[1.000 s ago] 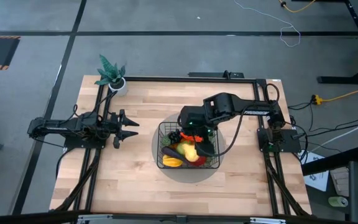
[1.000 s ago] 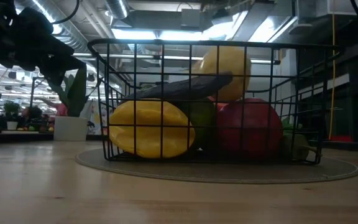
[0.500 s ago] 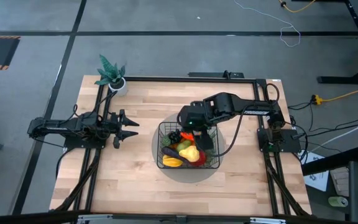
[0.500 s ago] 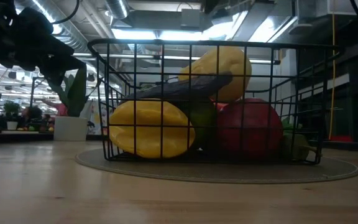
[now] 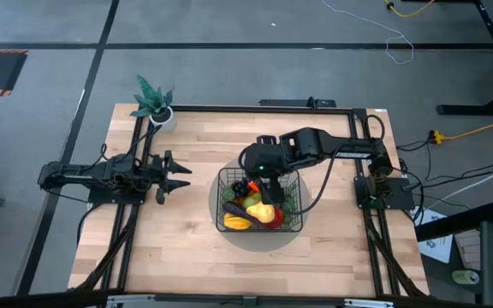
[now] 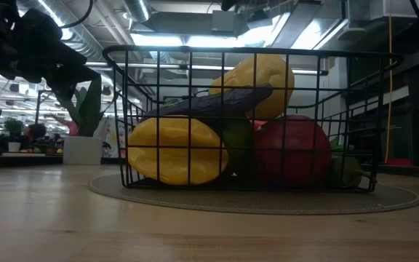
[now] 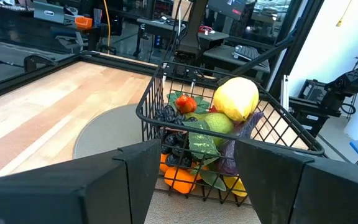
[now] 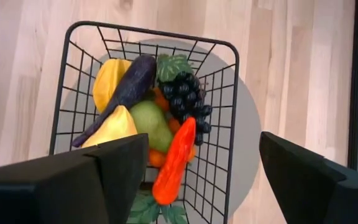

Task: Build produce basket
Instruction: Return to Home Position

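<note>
The black wire basket [image 5: 221,214] stands on a round grey mat [image 6: 268,200] at mid-table, filled with produce. On top lie a yellow pear [image 8: 114,124] and a purple eggplant [image 8: 126,93]. Beside them are dark grapes [image 8: 185,93], an orange carrot [image 8: 174,162] and a green pear [image 8: 148,121]. A yellow mango [image 6: 173,149] and a red apple [image 6: 289,149] rest against the near wall. My right gripper [image 5: 270,186] hangs open above the basket's far half, pointing steeply down, with nothing between its fingers. My left gripper [image 5: 182,175] waits open and level at the table's left.
A small potted plant [image 5: 154,103] stands at the table's far left corner. Dark frame rails [image 5: 135,239] run along the left, right and far sides. Bare wood lies on all sides of the mat.
My right gripper has swung above the basket from its right side toward its far left part, rolling and tipping as it went, and has stayed open. In the low view the yellow pear has tipped, so its narrow end now shows.
</note>
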Available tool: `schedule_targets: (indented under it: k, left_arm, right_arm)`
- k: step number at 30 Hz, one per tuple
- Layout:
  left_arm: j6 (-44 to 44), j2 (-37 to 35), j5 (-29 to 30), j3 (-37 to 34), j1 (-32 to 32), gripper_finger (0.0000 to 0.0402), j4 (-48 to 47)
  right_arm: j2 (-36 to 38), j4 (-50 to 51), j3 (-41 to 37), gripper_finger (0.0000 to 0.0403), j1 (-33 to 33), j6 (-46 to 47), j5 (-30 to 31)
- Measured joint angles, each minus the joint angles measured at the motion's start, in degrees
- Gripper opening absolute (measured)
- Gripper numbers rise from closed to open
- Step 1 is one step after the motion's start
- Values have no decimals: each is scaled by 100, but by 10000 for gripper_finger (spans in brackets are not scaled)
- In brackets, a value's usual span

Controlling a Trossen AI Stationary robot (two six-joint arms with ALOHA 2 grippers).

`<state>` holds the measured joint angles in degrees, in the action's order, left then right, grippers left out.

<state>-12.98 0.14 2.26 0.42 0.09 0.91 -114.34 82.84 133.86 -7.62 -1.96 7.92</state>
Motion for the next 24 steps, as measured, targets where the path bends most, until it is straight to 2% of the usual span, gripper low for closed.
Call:
schedule_targets:
  k: [6,13,20,24]
  left_arm:
    - [1,0,1,0,0,195,1]
    - [1,0,1,-1,0,195,1]
    - [0,0,1,-1,0,195,0]
    - [-1,0,2,0,1,195,2]
  right_arm:
    - [1,20,0,291,0,480,2]
    - [9,621,-251,292,0,964,2]
    - [454,557,-1043,292,-8,1103,2]
    - [942,91,-1805,292,-35,1091,4]
